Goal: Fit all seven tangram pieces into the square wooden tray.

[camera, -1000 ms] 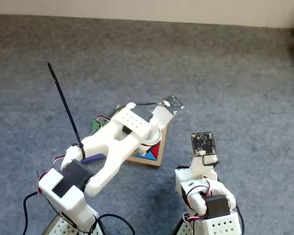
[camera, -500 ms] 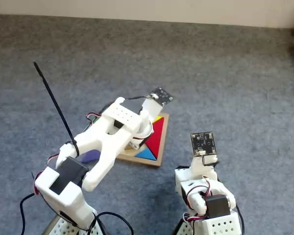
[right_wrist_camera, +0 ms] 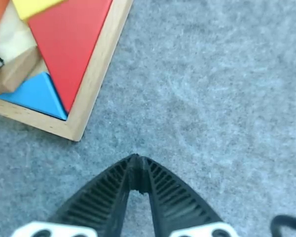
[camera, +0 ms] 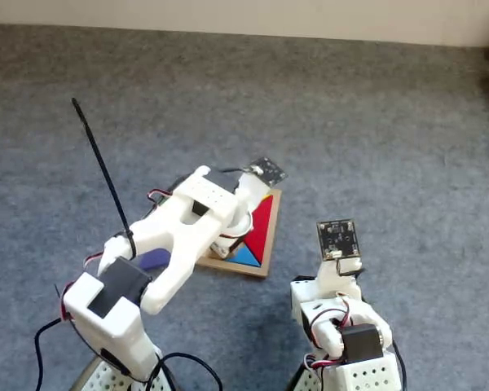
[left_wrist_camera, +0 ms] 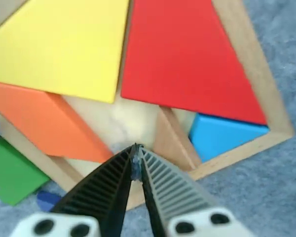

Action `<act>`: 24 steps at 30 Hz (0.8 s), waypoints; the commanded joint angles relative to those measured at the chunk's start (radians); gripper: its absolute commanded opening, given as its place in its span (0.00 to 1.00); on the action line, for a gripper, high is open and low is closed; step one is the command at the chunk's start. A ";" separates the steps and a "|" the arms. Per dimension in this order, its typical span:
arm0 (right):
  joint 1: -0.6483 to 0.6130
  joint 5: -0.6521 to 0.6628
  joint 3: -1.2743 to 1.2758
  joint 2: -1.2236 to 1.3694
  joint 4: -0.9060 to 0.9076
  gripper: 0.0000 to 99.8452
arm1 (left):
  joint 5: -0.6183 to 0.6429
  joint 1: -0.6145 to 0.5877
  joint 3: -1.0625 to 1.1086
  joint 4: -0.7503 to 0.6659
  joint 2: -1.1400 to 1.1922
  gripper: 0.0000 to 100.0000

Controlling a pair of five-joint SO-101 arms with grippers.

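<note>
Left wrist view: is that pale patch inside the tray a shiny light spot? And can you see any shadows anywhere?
In the left wrist view, the bare wood of the tray has a pale, washed-out patch just beyond the left gripper, probably light bouncing off it. In the high view, a soft dark shadow lies on the carpet next to the tray.

In the high view, the left arm [camera: 187,236] hides most of the wooden tray [camera: 236,267] at centre frame, leaving its right side with the red triangle [camera: 261,224] and blue triangle [camera: 246,256]. A purple piece [camera: 153,261] lies half under that arm. In the left wrist view, the picture's edge cuts off the green piece [left_wrist_camera: 10,170], orange piece [left_wrist_camera: 44,118] and yellow triangle [left_wrist_camera: 64,44].
</note>
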 commanded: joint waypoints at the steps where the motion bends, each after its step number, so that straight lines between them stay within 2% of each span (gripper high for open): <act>1: -0.010 0.009 0.113 -0.019 0.004 0.01 | 0.003 -0.021 -0.010 0.015 -0.047 0.01; 9: -0.010 0.009 0.113 -0.019 0.004 0.01 | 0.003 -0.010 0.081 0.018 -0.298 0.01; 13: -0.010 0.009 0.113 -0.019 0.004 0.01 | 0.003 0.035 0.114 0.003 -0.377 0.01; 18: -0.010 0.009 0.113 -0.019 0.004 0.01 | 0.003 0.085 0.139 -0.077 -0.357 0.01; 24: -0.010 0.009 0.113 -0.019 0.004 0.01 | 0.003 0.090 0.134 -0.160 -0.282 0.01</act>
